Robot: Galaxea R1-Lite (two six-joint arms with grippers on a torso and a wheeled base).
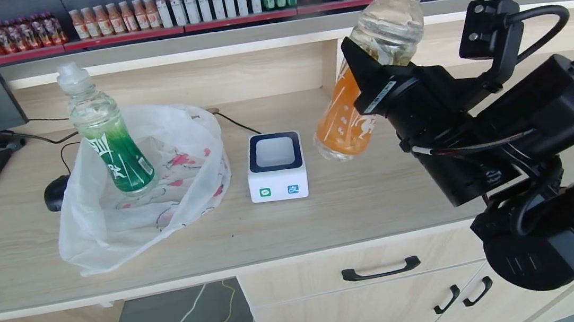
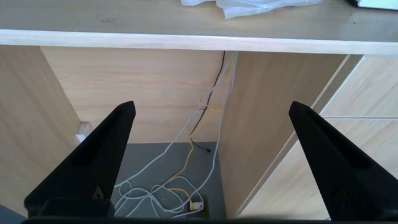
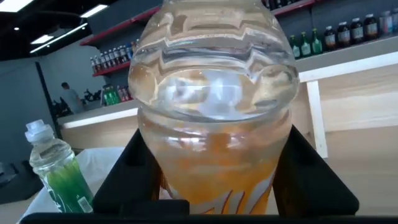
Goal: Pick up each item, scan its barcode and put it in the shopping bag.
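While my right end effector [image 1: 374,69] was clamped on the orange bottle [image 1: 344,117], tilted in the air just right of the scanner [image 1: 276,166], the green bottle [image 1: 115,147] stood in the shopping bag [image 1: 87,240] left of the scanner. I judged one item bagged and one still outstanding. My left end effector [image 2: 211,165] was wide open, empty.

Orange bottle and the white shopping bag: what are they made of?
The orange bottle looks like clear, shiny plastic: you can see through its ribbed upper part, and light glints on it. The shopping bag is probably thin, soft plastic film: it lies in crumpled folds and looks slightly see-through.
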